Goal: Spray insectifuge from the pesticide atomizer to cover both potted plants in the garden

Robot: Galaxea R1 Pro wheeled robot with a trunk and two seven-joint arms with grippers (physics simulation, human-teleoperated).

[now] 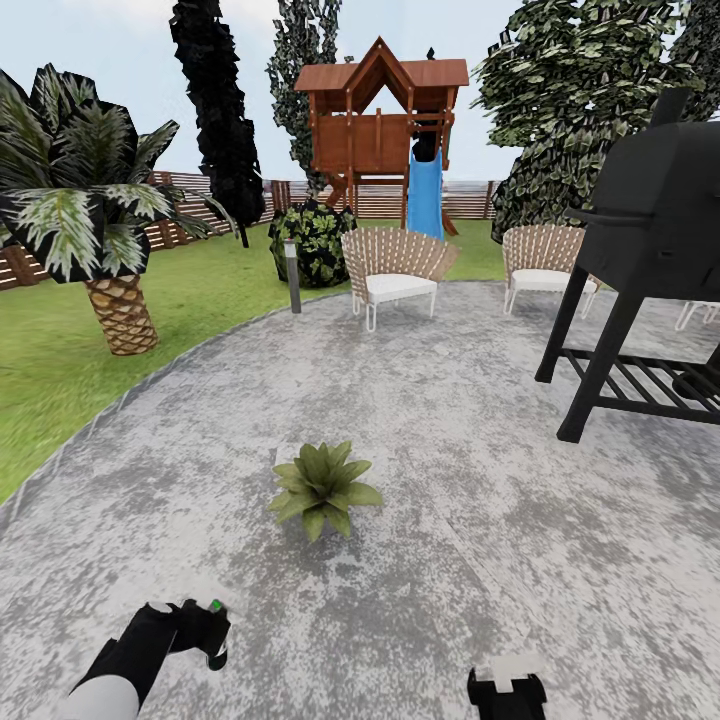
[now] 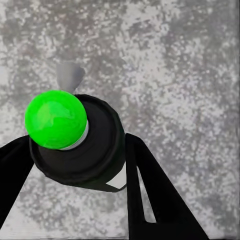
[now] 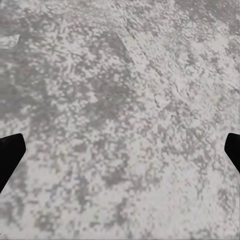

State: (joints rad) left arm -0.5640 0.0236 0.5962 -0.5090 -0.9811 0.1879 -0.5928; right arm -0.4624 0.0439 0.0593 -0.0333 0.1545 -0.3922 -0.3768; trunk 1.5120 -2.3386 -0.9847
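One potted plant (image 1: pixel 323 487), a low rosette of olive-green leaves, sits on the grey mottled patio (image 1: pixel 450 450) just ahead of me. The second plant is out of view. My left gripper (image 1: pixel 203 628) hangs low at the near left, short of the plant, and is shut on the pesticide atomizer (image 1: pixel 214 606). In the left wrist view the atomizer (image 2: pixel 55 119) shows a bright green round top on a dark body, between the black fingers (image 2: pixel 150 190) of the left gripper (image 2: pixel 80 165). My right gripper (image 3: pixel 120 152) is open over bare paving, also seen at the near right (image 1: pixel 507 690).
A black grill (image 1: pixel 650 230) stands on the patio at the right. Two wicker chairs (image 1: pixel 395 265) (image 1: pixel 540 262) are at the far edge, with a short lamp post (image 1: pixel 293 275) and shrub (image 1: pixel 315 238). A palm (image 1: pixel 100 230) grows on the lawn (image 1: pixel 60 350) at left.
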